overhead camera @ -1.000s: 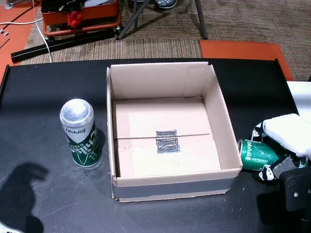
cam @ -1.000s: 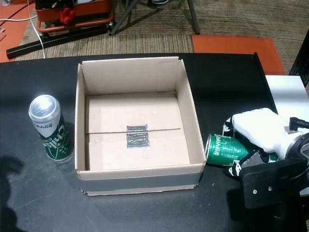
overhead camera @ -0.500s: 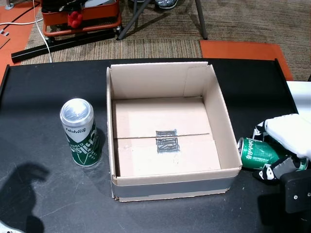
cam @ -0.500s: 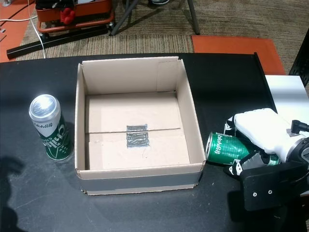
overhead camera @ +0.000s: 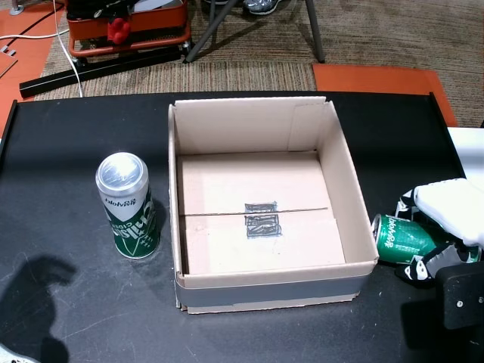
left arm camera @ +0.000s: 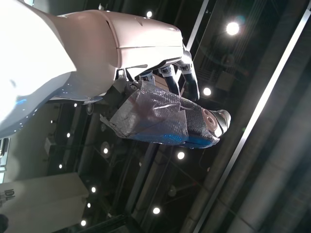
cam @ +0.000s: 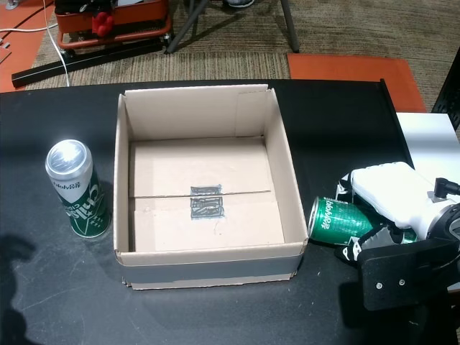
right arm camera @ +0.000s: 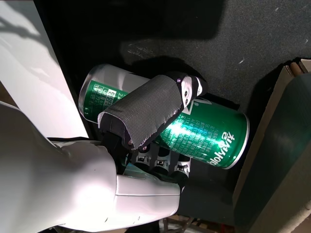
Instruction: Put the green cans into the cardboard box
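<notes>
One green can (overhead camera: 127, 206) (cam: 77, 188) stands upright on the black table (overhead camera: 68, 144), left of the open cardboard box (overhead camera: 249, 125) (cam: 194, 111); nothing lies inside the box. Just right of the box a second green can (overhead camera: 404, 240) (cam: 341, 221) (right arm camera: 204, 133) lies on its side, its end facing the box wall. My right hand (overhead camera: 448, 206) (cam: 392, 192) (right arm camera: 146, 116) is shut on this can, taped thumb across the top and fingers beneath. My left hand (left arm camera: 160, 111) shows clearly only in the left wrist view, raised against the ceiling, open and holding nothing.
A white surface (overhead camera: 467, 147) adjoins the table's right edge, close behind my right hand. On the floor beyond the table are a red machine (overhead camera: 125, 26), a black bar and orange mats (overhead camera: 378, 77). A shadow falls on the table's near left corner.
My right hand has stayed still on the lying can. The box and both cans stay where they were.
</notes>
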